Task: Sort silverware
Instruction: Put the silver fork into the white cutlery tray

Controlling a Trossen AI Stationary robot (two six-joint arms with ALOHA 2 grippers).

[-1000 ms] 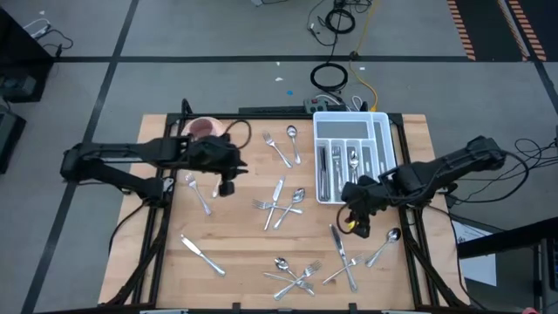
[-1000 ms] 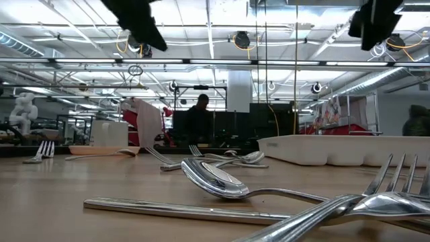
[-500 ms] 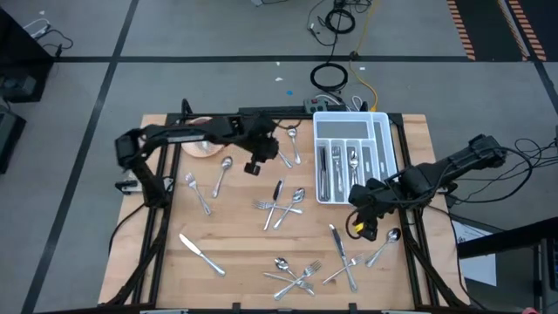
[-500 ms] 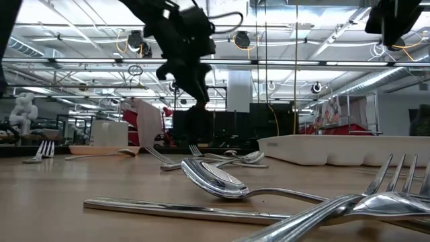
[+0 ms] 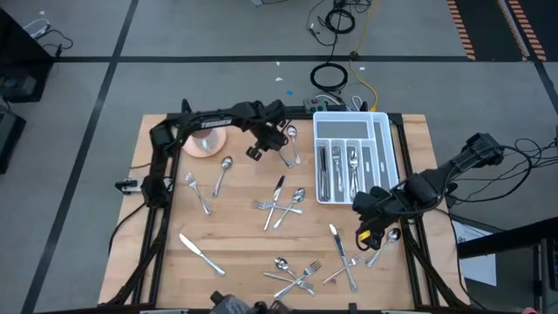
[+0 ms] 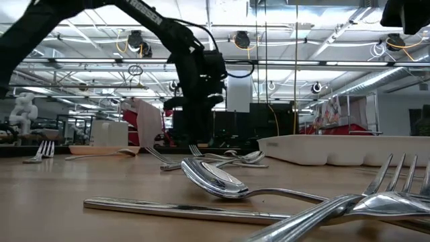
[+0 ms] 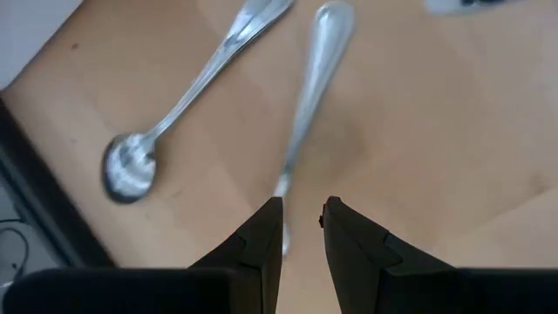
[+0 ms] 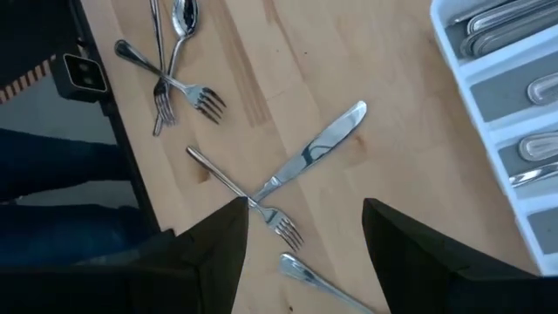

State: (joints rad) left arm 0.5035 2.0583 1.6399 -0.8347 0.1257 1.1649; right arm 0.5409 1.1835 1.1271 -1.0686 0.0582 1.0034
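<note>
wooden table [image 5: 235, 235] strewn with silverware [image 5: 279, 205], concrete floor, left pincer [image 7: 301, 228] narrowly parted, right pincer [image 8: 301, 227] wide, both empty

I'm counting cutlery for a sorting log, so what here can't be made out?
- Tray contents: the right wrist view cuts the tray off at its edge.
- Fork ahead of the left tool: blurred in the left wrist view, and the fingers hide its end.
- Right tool: hides the table under it.
- Low view: the near spoon blocks cutlery behind it.
</note>
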